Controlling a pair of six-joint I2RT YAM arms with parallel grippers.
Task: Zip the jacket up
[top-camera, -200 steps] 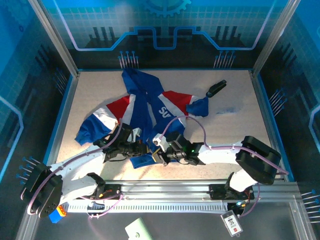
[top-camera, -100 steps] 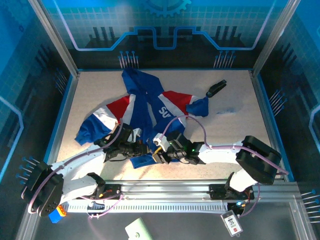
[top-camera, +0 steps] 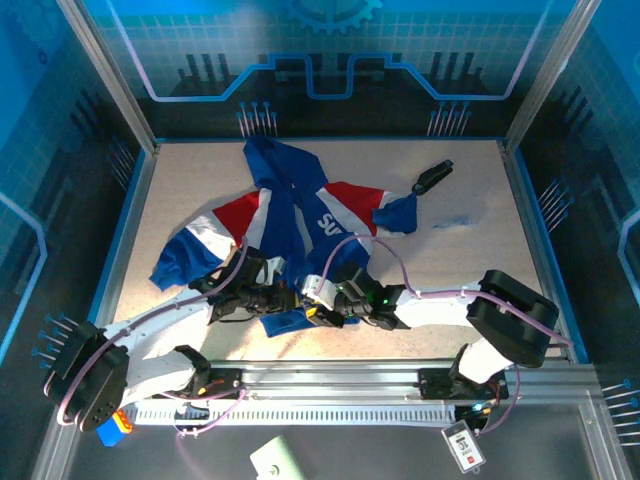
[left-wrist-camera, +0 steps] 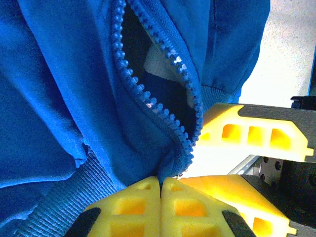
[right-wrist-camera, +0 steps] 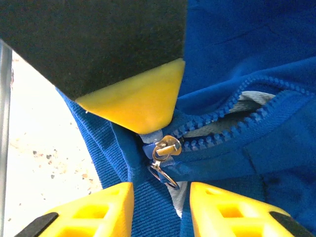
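Desk [top-camera: 450, 270] speckled beige, blue walls [top-camera: 330, 40]; L end effector [left-wrist-camera: 160, 183] pinching jacket [top-camera: 290, 215] hem at 6 o'clock, R end effector [right-wrist-camera: 161, 191] agape round zip pull [right-wrist-camera: 165, 147].

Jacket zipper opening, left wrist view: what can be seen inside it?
Between the two rows of zipper teeth of the jacket, a pale patch of inner fabric shows, with dark shadow around it. The blue cloth covers whatever lies deeper.

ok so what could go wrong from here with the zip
The right hand is open, with the zipper pull lying loose in front of it; closing now could pinch cloth instead.
The left hand seems to pinch the jacket right at its hem edge; a tug may slip it free.
The teeth gape apart and may jam.
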